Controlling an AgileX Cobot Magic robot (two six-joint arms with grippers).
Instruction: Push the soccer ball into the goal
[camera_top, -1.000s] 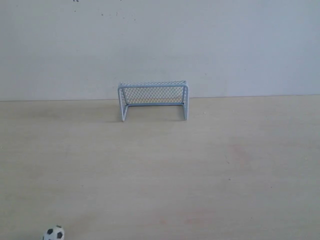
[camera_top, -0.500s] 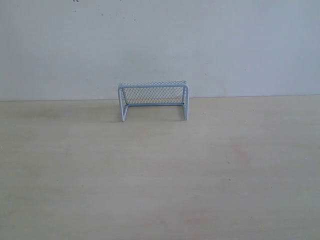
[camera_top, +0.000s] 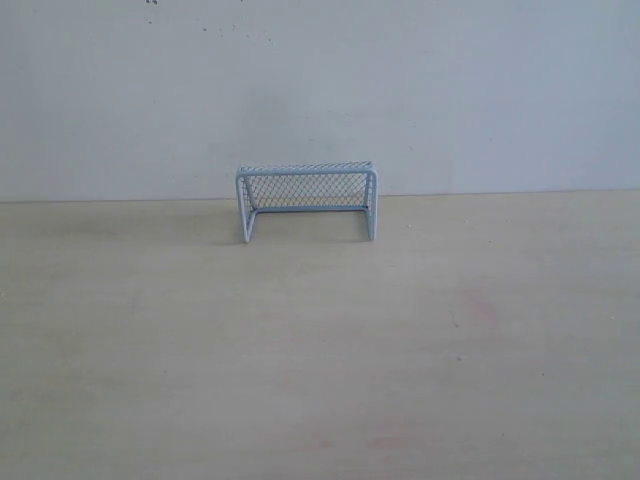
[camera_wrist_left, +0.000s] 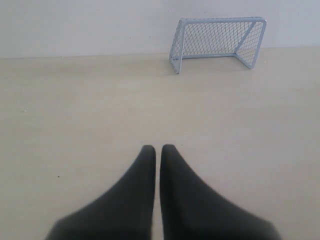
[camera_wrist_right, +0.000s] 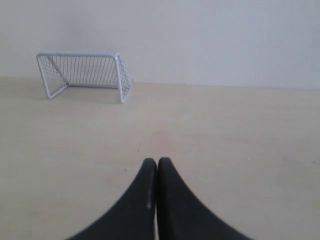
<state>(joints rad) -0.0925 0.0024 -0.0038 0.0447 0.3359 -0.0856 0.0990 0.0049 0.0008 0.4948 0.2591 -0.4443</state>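
Goal (camera_top: 306, 200) stands at the wall (camera_top: 320, 90), mouth facing the table (camera_top: 320, 350). Left gripper (camera_wrist_left: 158, 148) and right gripper (camera_wrist_right: 157, 161) are both pressed together, well apart from the goal's front. Soccer ball: can't tell where.

No legible text, label, brand, number or sign appears in any view. The goal (camera_top: 306, 200), the table (camera_top: 320, 350) and the wall (camera_top: 320, 90) carry no readable lettering. In the exterior view, a few dark specks (camera_top: 205, 28) on the wall at about 11 o'clock form no characters.
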